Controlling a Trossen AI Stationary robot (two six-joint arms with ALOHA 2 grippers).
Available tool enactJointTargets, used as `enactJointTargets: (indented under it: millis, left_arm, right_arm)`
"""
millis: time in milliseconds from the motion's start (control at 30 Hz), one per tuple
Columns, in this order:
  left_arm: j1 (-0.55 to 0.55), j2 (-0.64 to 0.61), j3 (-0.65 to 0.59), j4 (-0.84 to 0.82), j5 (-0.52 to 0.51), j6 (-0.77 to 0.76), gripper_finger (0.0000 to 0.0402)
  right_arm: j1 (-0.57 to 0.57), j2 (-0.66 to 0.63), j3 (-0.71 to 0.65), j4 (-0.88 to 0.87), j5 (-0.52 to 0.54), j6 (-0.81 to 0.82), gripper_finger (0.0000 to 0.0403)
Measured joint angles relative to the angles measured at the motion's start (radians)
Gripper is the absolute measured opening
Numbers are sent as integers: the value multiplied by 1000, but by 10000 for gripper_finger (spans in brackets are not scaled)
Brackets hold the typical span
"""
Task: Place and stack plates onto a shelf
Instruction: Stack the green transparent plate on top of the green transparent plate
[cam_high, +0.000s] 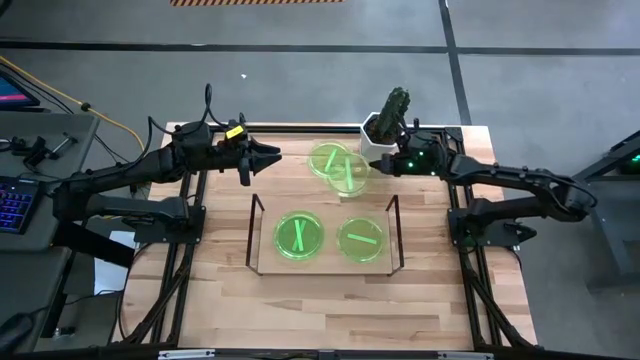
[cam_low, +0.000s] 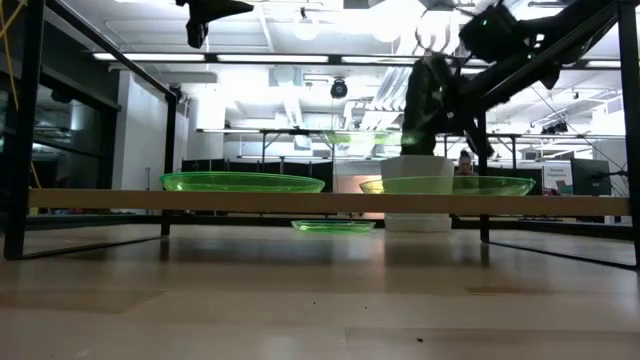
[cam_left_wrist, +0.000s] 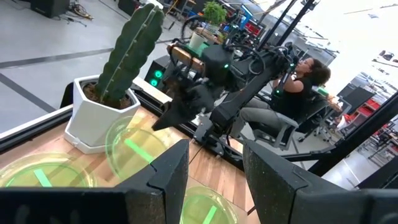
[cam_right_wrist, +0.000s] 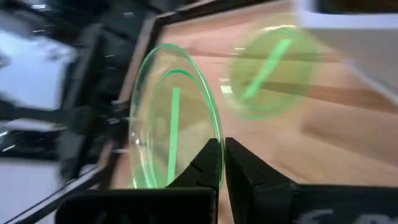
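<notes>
Two green plates lie on the wire shelf (cam_high: 392, 238): one on its left half (cam_high: 298, 236) (cam_low: 242, 182), one on its right half (cam_high: 361, 239) (cam_low: 447, 185). Another plate (cam_high: 325, 156) (cam_right_wrist: 273, 68) rests flat on the table behind the shelf. My right gripper (cam_high: 378, 168) (cam_right_wrist: 222, 146) is shut on a further plate (cam_high: 352, 177) (cam_right_wrist: 171, 118) just beside that one, in front of the cactus pot. My left gripper (cam_high: 272, 153) (cam_left_wrist: 214, 168) hangs open in the air at the far left, well above these plates, touching nothing. My right gripper pinches the plate's rim (cam_right_wrist: 216, 127) between its two fingers, on the side toward the table's right edge. The fingers come from the right, slanting down. The plate is lifted clear of the table and tilted, its face turned partly sideways.
A cactus in a white pot (cam_high: 385, 128) (cam_left_wrist: 106, 93) stands at the far edge, close behind my right gripper. The shelf's upright end frames (cam_high: 255, 232) rise on both sides. A black metal frame (cam_high: 195, 250) borders the table. A seated person (cam_left_wrist: 298, 87) is beyond the right side.
</notes>
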Motion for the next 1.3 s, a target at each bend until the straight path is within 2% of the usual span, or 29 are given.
enactJointTargets:
  millis: [100,167,367,533,633,767,967,1300]
  left_arm:
    - [0,0,0,0,0,0,141]
    - [0,0,0,0,0,0,141]
    - [0,0,0,0,-1,0,141]
    - [0,0,0,0,-1,0,141]
    - [0,0,0,0,-1,0,141]
    - [0,0,0,0,-1,0,141]
    - [0,0,0,0,-1,0,141]
    - [0,0,0,0,-1,0,141]
  right_arm:
    - [28,-20,30,-2,-82,2,0]
    - [70,-27,86,-79,-120,-24,0]
    - [171,20,414,-554,-98,-279,0]
    - [208,141,654,-913,-99,-507,0]
    - [233,235,748,-1052,-98,-585,0]
    - [277,355,837,-1133,-95,-674,0]
    - [336,499,959,-1250,-22,-793,0]
    - [402,630,983,-1273,-19,-872,0]
